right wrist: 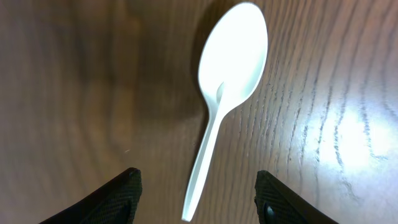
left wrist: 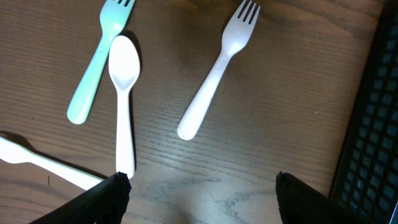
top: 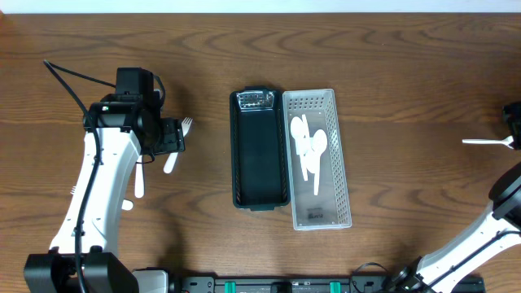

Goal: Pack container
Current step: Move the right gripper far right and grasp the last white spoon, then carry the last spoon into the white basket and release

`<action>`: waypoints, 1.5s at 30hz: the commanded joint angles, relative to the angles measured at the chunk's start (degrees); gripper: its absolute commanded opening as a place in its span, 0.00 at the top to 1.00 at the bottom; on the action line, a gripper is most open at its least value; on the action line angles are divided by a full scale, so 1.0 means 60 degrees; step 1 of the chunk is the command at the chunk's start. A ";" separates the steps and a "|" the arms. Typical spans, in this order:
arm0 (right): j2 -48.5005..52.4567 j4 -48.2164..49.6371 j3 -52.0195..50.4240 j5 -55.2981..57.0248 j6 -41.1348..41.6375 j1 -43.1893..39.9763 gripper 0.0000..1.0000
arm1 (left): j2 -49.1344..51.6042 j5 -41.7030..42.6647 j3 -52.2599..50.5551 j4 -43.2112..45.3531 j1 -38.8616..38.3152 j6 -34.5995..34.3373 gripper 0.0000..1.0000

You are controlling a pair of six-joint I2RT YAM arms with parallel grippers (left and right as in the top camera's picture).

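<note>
Left gripper [left wrist: 202, 180] spread wide, empty, white fork [left wrist: 214, 78] just ahead of it; right gripper [right wrist: 198, 177] likewise parted over loose spoon [right wrist: 233, 59]. Several spoons [top: 309, 146] already in white basket [top: 321, 213] between arms; judged under halfway.

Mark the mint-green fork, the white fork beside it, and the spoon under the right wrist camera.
mint-green fork [left wrist: 95, 67]: left wrist view, middle of the handle.
white fork [left wrist: 211, 81]: left wrist view, middle of the handle.
white spoon [right wrist: 233, 53]: right wrist view, centre of the bowl.
</note>
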 commanded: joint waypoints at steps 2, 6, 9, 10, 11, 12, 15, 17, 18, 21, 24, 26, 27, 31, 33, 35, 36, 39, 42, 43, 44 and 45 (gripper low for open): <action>0.0565 -0.0036 0.0164 0.0080 -0.0066 -0.0066 0.38 | 0.0047 -0.0015 0.0106 -0.0022 0.0026 -0.0025 0.22; 0.0954 -0.0080 0.0160 0.0076 -0.0058 -0.0142 0.37 | 0.0047 -0.0015 0.0106 -0.0025 0.0026 -0.0025 0.22; 0.1184 -0.0076 0.0164 0.0080 -0.0040 -0.0164 0.37 | 0.0047 -0.0015 0.0106 -0.0029 0.0026 -0.0025 0.22; 0.1220 -0.0076 0.0160 0.0076 -0.0036 -0.0182 0.36 | 0.0047 -0.0015 0.0106 -0.0029 0.0026 -0.0029 0.22; 0.1253 -0.0076 0.0160 0.0080 -0.0036 -0.0189 0.36 | 0.0047 -0.0011 0.0106 -0.0029 0.0026 -0.0025 0.22; 0.1293 -0.0062 0.0160 0.0117 -0.0036 -0.0197 0.36 | 0.0047 -0.0011 0.0106 -0.0029 0.0026 -0.0025 0.22; 0.1319 -0.0051 0.0160 0.0229 -0.0033 -0.0266 0.35 | 0.0047 -0.0011 0.0106 -0.0025 0.0026 -0.0029 0.22; 0.1319 -0.0069 0.0160 0.0368 -0.0029 -0.0328 0.35 | 0.0047 -0.0011 0.0106 -0.0025 0.0026 -0.0025 0.22; 0.1319 -0.0087 0.0160 0.0415 0.0000 -0.0357 0.36 | 0.0047 -0.0015 0.0106 -0.0025 0.0026 -0.0029 0.22; 0.1319 -0.0157 0.0160 0.0437 0.0004 -0.0433 0.38 | 0.0047 -0.0011 0.0106 -0.0029 0.0026 -0.0029 0.22; 0.1319 -0.0222 0.0160 0.0437 0.0004 -0.0455 0.46 | 0.0047 -0.0011 0.0106 -0.0029 0.0026 -0.0029 0.22; 0.1319 -0.0280 0.0160 0.0437 0.0004 -0.0452 0.52 | 0.0047 -0.0011 0.0106 -0.0029 0.0026 -0.0029 0.22; 0.1319 -0.0299 0.0160 0.0437 0.0004 -0.0452 0.54 | 0.0047 -0.0011 0.0106 -0.0029 0.0026 -0.0029 0.22; 0.1319 -0.0331 0.0160 0.0433 0.0000 -0.0452 0.64 | 0.0047 -0.0011 0.0106 -0.0029 0.0026 -0.0029 0.22; 0.1319 -0.0393 0.0160 0.0433 0.0000 -0.0444 0.73 | 0.0047 -0.0011 0.0106 -0.0029 0.0026 -0.0029 0.22; 0.1319 -0.0448 0.0160 0.0430 0.0000 -0.0441 0.82 | 0.0047 -0.0011 0.0106 -0.0029 0.0026 -0.0033 0.22; 0.1319 -0.0484 0.0160 0.0423 -0.0004 -0.0437 0.87 | 0.0047 -0.0011 0.0106 -0.0033 0.0026 -0.0029 0.22; 0.1319 -0.0579 0.0160 0.0335 -0.0004 -0.0437 0.93 | 0.0047 -0.0011 0.0106 -0.0033 0.0026 -0.0029 0.22; 0.1319 -0.0721 0.0160 0.0321 -0.0033 -0.0433 0.95 | 0.0047 -0.0011 0.0106 -0.0033 0.0026 -0.0029 0.22; 0.1319 -0.0765 0.0160 0.0284 -0.0164 -0.0433 0.96 | 0.0047 -0.0011 0.0106 -0.0029 0.0026 -0.0029 0.22; 0.1319 -0.0794 0.0160 0.0244 -0.0313 -0.0426 0.98 | 0.0047 -0.0011 0.0106 -0.0029 0.0026 -0.0029 0.22; 0.1319 -0.0831 0.0160 0.0175 -0.0514 -0.0419 0.99 | 0.0047 -0.0011 0.0106 -0.0029 0.0026 -0.0029 0.22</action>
